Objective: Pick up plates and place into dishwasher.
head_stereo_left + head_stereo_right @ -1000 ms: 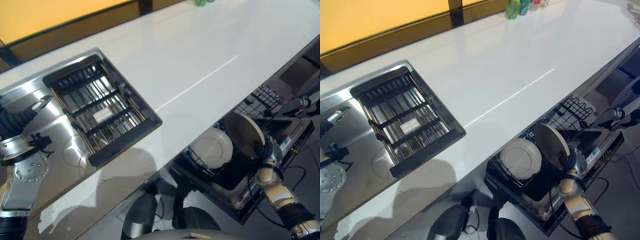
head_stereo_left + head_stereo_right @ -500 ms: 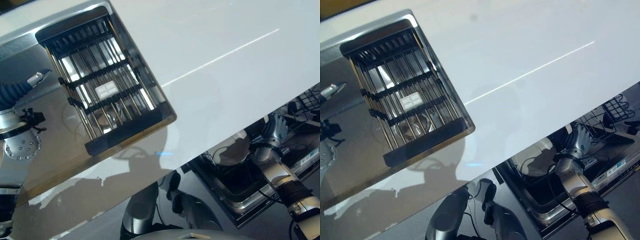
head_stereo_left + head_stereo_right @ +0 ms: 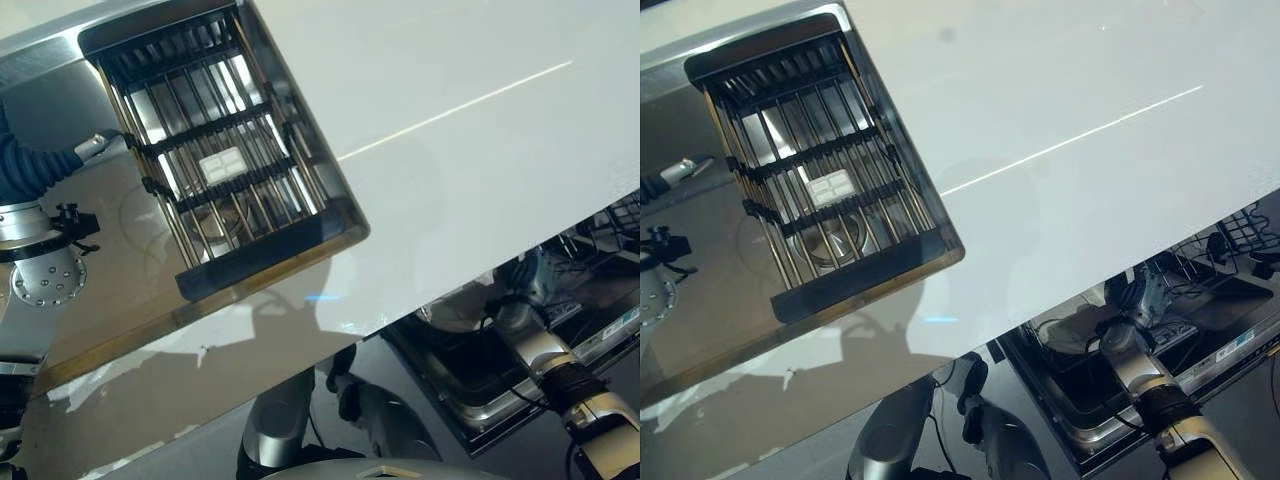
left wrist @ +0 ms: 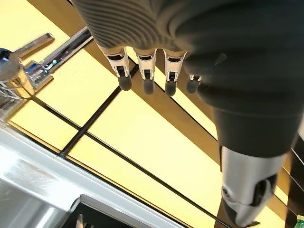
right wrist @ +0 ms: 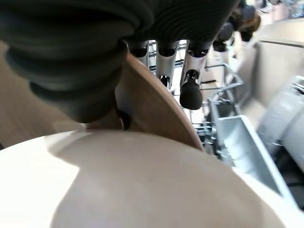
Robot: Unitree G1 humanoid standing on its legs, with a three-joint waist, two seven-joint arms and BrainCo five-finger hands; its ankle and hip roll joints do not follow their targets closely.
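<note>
Gripping a tan plate (image 5: 156, 109) edge inside the dishwasher rack (image 3: 1200, 262), right hand (image 5: 190, 71); left hand (image 4: 152, 61) loose.

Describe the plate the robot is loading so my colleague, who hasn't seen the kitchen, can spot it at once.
Follow the white countertop to its near edge, where the open dishwasher sits below it. There the right hand grips a tan plate by its rim, just above the rack. Unlike the cream-white plate beside it, it is darker and brownish.
</note>
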